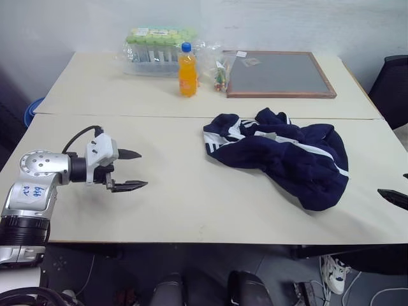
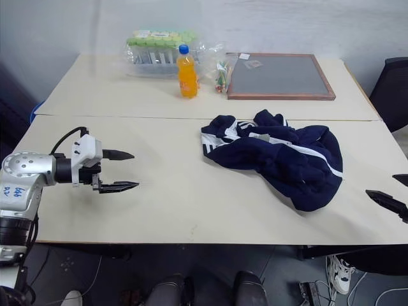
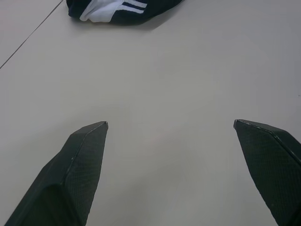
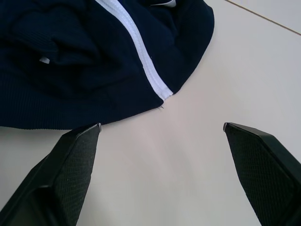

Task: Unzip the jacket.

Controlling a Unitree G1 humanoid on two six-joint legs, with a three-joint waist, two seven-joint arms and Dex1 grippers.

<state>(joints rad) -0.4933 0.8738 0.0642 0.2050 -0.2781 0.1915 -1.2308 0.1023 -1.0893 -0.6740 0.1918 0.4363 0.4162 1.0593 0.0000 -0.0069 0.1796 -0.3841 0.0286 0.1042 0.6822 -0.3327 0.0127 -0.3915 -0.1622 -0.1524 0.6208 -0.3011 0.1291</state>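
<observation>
Navy knit jacket, crumpled, white-striped, soft.

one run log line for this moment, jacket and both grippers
jacket: crumpled on table, untouched | left gripper: open, empty, above table | right gripper: open, empty, beside jacket

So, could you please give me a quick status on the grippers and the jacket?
Left gripper open, empty. Right gripper open, empty, near the jacket. Jacket crumpled on table, untouched. Nothing in the way.
</observation>
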